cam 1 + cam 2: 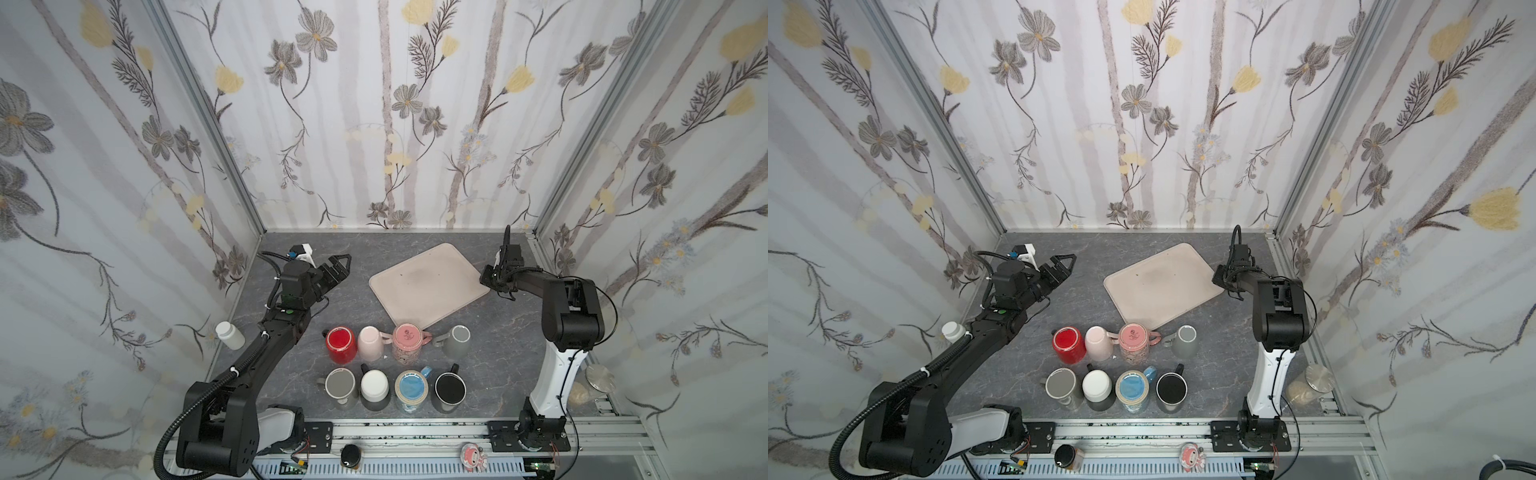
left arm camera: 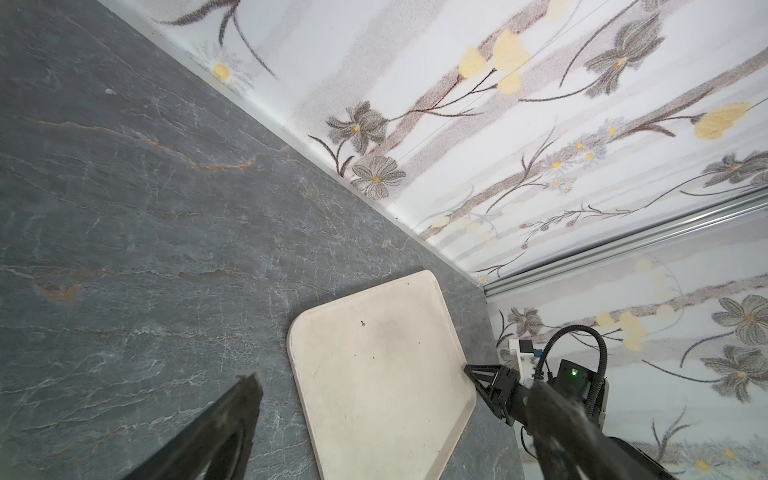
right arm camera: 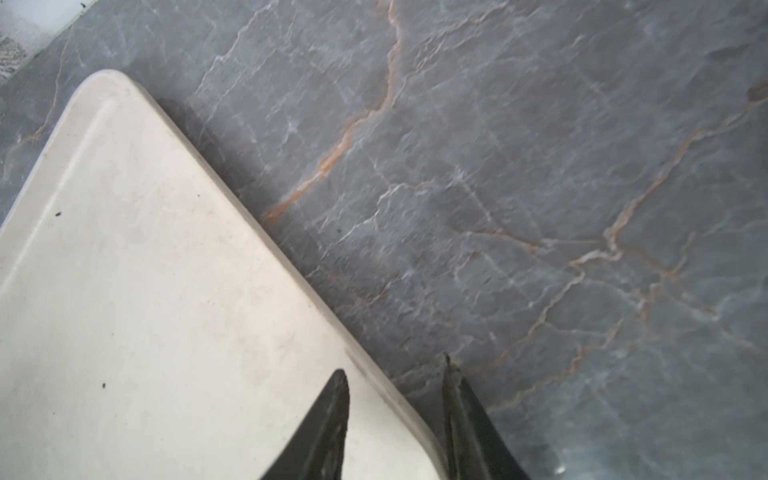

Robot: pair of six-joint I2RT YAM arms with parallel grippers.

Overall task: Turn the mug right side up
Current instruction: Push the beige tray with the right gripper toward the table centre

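Twin overhead views; both wrist cameras share the tray (image 2: 382, 374).

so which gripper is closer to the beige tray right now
Right. The right gripper straddles the beige tray's right edge, one fingertip over it. The left gripper hangs open off the tray's left side, clearly apart from it.

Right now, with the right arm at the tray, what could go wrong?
1. The right gripper straddles the tray edge. If it drags the tray, the near corner could shove the patterned pink mug beside it.
2. The mugs stand packed together. The wide-open left gripper reaching for one, such as the pale pink mug, could knock its neighbours.
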